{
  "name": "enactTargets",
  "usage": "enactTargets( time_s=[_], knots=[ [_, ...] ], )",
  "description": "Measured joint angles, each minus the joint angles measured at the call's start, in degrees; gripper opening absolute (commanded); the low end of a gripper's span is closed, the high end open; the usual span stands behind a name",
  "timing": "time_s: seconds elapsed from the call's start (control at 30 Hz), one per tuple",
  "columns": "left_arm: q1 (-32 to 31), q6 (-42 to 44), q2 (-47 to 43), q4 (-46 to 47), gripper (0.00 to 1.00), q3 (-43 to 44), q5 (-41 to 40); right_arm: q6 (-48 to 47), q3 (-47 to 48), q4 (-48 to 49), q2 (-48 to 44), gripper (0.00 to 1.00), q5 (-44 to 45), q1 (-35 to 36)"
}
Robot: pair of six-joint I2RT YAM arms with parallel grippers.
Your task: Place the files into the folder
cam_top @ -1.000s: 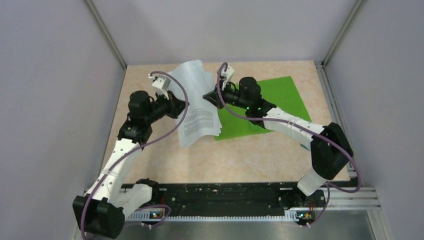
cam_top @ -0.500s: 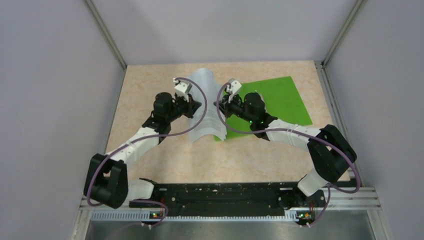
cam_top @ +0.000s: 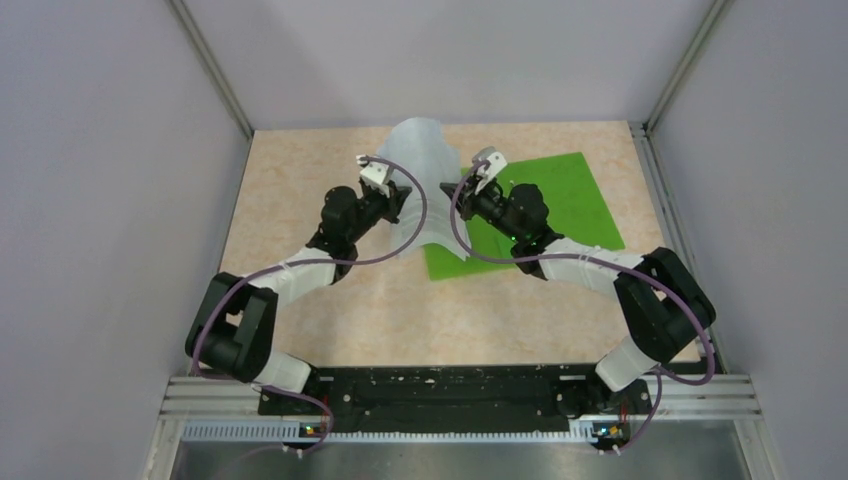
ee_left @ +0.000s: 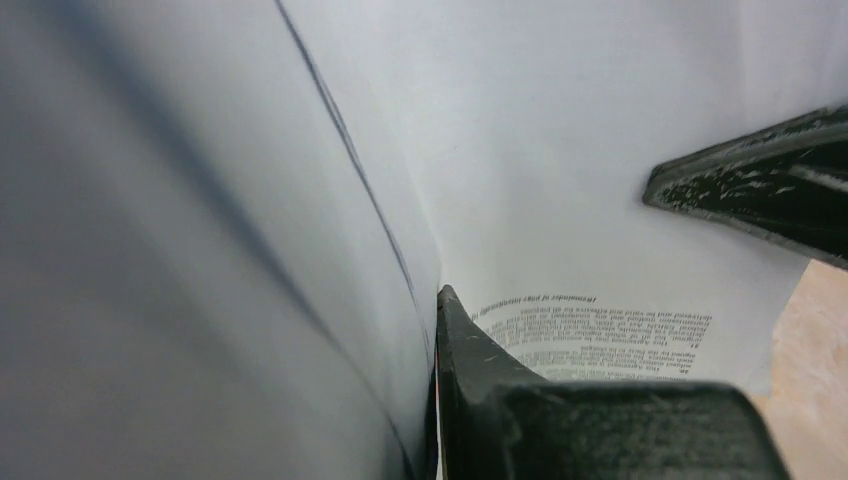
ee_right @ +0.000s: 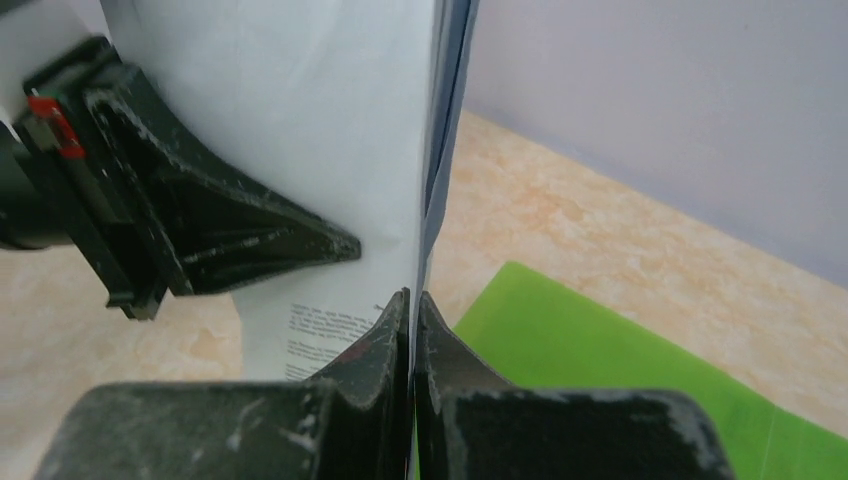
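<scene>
- Right tool [ee_right: 412, 305] clamped shut on files [cam_top: 425, 150], right edge.
- Left tool [cam_top: 398, 207] against their left edge; I can't tell if it grips.
- Files arch up between tools, above left end of folder [cam_top: 560, 190], which lies flat on worktop [cam_top: 300, 180].

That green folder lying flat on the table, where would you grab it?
The folder lies flat, so only an edge can be pinched. Probably its right edge, coming in low from the right: the paper sheets and the right arm hang over its left side.
</scene>
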Motion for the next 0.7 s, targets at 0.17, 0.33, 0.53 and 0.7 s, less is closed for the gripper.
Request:
enactTargets(
  time_s=[0.17, 0.33, 0.53, 0.7],
  knots=[
    [-0.04, 0.28, 1.42, 4.39, 0.19, -2.38, -1.03, 2.05, -0.2, 3.21, 0.61, 0.05, -0.85, -0.22],
    [-0.31, 0.81, 2.6, 7.17, 0.25, -4.92, -1.49, 5.03, -2.56, 6.97, 1.38, 0.15, -2.27, -0.85],
    [-0.81, 1.25, 2.99, 8.41, 0.32, -6.01, -1.44, 8.24, -7.06, 10.8, 1.51, 0.26, -3.61, -1.86],
    [-1.49, 1.44, 2.99, 9.14, 0.4, -6.01, -1.25, 10.05, -9.7, 13.44, 1.51, 0.33, -4.42, -2.34]
  ],
)
